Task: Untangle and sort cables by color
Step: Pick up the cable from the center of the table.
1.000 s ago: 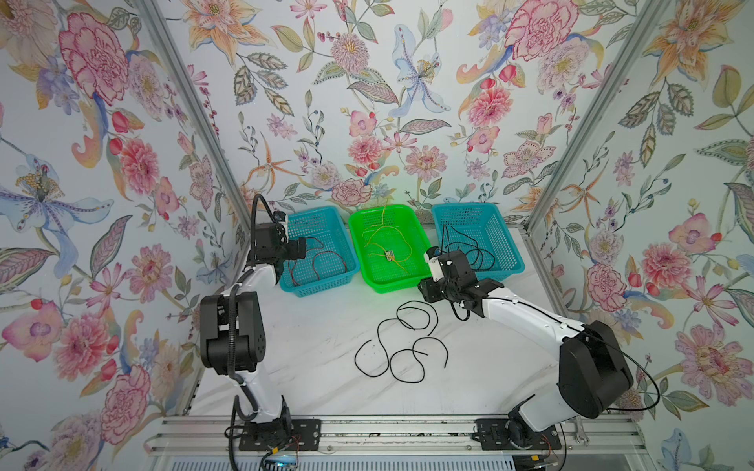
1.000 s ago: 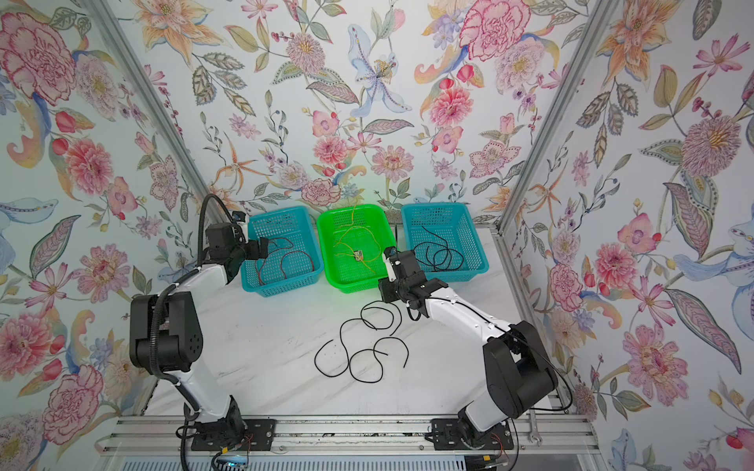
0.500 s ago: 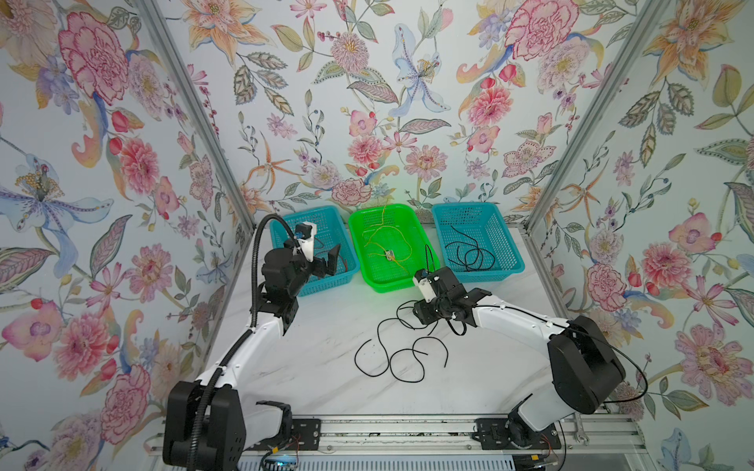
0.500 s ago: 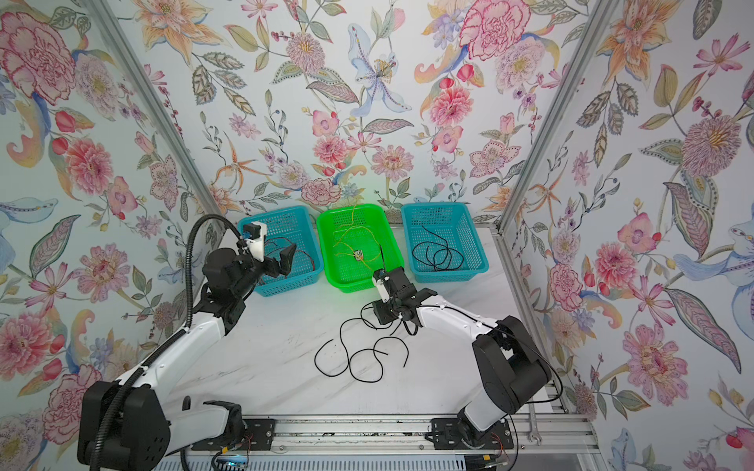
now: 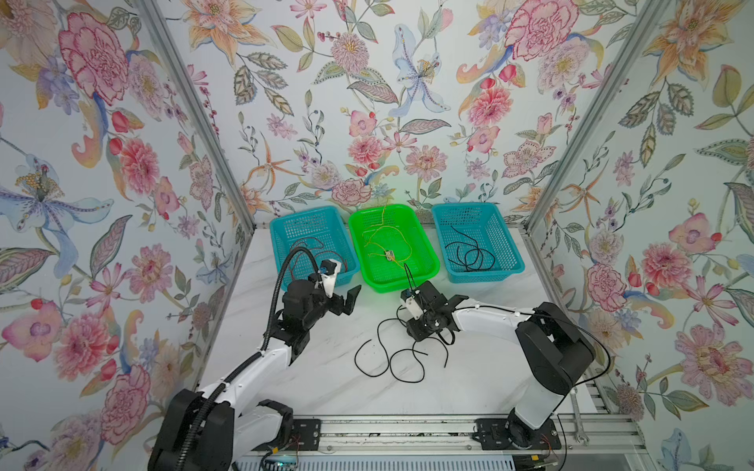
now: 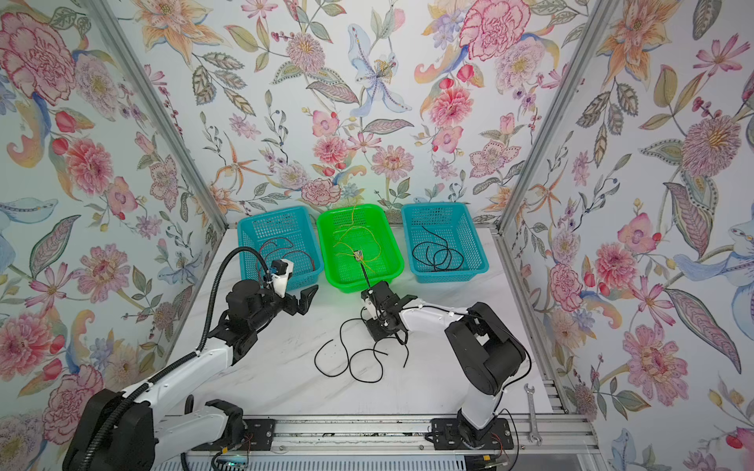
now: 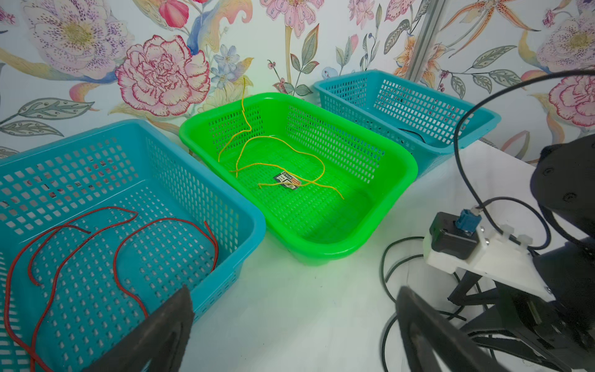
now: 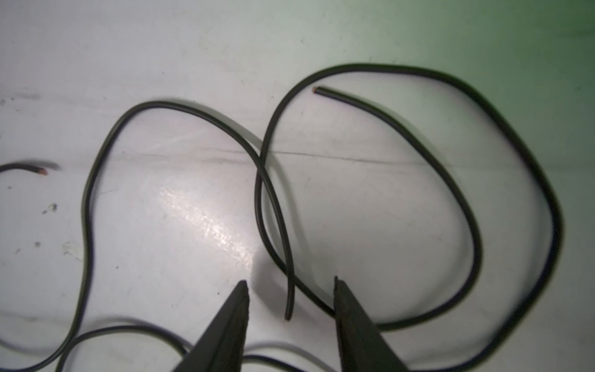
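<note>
The right gripper (image 8: 289,280) is held partly open and nothing is clamped. A cut end of the black cables (image 8: 370,66) lies between its fingers, running lengthwise with them. Thin, smooth loops are spread outward over the white table (image 8: 193,48). Beyond it, a perforated green basket (image 5: 387,285) is seen. The left gripper (image 7: 293,290) is spread wide, empty.

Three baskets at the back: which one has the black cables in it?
The teal basket on the robot's right: black cables coil in it. The green middle basket holds yellow ones, the left teal basket red ones.
</note>
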Controlling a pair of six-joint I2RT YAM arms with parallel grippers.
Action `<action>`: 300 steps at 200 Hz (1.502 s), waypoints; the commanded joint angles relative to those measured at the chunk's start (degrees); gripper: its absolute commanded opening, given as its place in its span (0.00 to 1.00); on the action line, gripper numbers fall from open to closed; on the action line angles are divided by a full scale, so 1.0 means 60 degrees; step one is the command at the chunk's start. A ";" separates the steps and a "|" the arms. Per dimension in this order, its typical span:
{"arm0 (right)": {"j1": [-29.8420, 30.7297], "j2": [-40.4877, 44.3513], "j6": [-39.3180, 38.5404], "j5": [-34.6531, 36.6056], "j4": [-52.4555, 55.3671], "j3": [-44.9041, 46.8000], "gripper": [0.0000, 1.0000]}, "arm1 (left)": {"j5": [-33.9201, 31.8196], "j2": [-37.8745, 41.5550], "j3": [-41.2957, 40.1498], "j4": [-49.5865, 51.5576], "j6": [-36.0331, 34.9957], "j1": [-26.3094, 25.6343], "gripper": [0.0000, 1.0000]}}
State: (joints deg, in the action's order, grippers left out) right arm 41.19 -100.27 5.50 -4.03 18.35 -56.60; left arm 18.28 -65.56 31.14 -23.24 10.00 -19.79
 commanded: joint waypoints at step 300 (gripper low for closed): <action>-0.0110 0.5337 0.0429 -0.1510 0.2016 -0.1072 0.03 | 0.0996 -0.5027 0.0635 -0.3018 -0.0672 -0.2854 0.99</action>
State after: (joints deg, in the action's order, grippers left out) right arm 41.50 -71.85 6.90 -11.62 29.10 -59.57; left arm 23.62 -94.35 35.18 -36.67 4.86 -35.92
